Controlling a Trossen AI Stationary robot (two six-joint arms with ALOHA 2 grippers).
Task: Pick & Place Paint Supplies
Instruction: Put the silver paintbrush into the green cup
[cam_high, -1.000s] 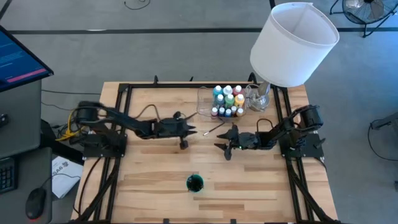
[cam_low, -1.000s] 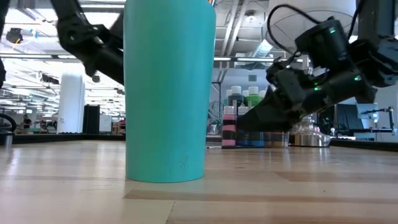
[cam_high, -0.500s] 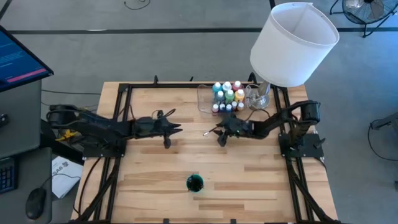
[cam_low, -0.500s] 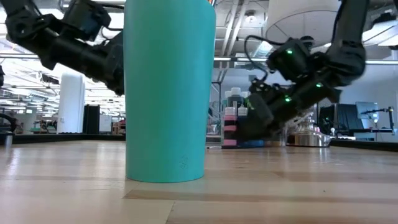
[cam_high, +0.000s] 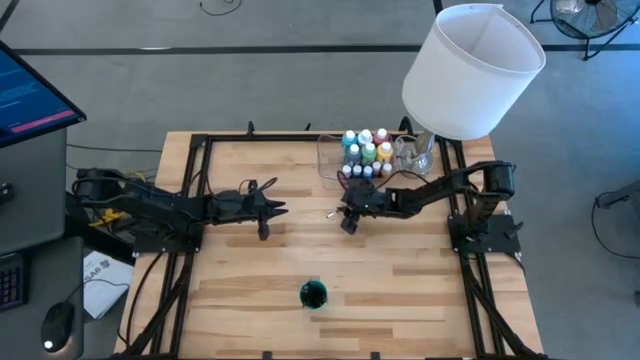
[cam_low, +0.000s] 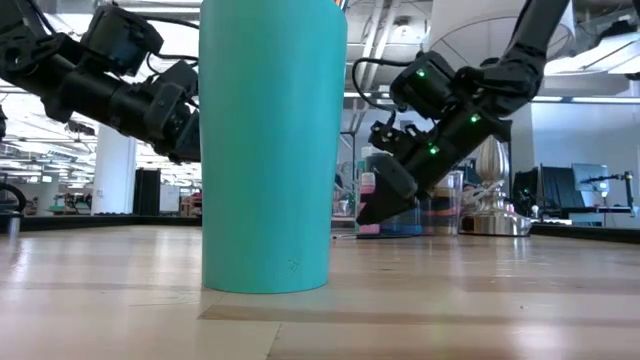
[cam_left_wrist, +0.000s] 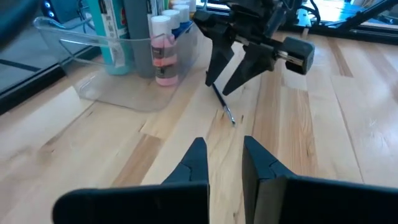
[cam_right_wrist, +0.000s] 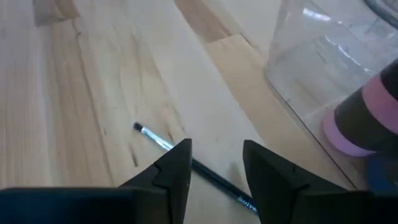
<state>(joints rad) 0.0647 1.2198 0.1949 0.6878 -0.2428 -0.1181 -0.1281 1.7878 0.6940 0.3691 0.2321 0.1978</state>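
A butcher-block bench (cam_high: 250, 270) framed in black rails carries the scene, with a big white lampshade (cam_high: 472, 70) towering over its far right corner. Beside the lamp's base sits a clear plastic tray (cam_left_wrist: 106, 93), crowded with white-capped paint bottles (cam_high: 365, 152) in blue, green, yellow, red and pink; the pink one (cam_left_wrist: 161, 53) stands against the tray's near wall. A teal cup (cam_low: 272, 145) stands alone at the bench's front edge, well apart from everything else.

The right gripper (cam_high: 347, 213) reaches in from the right side to a spot just in front of the tray, its jaws partly open and tilted down toward the wood, straddling a thin dark-handled brush (cam_right_wrist: 186, 162) without clearly closing on it. The brush lies flat on the bench just beside the tray, its dark bristle tip (cam_right_wrist: 138, 128) pointing away from the tray.

The left gripper (cam_high: 268, 210) hovers near the bench's middle left, facing the right one, jaws shut and holding nothing.
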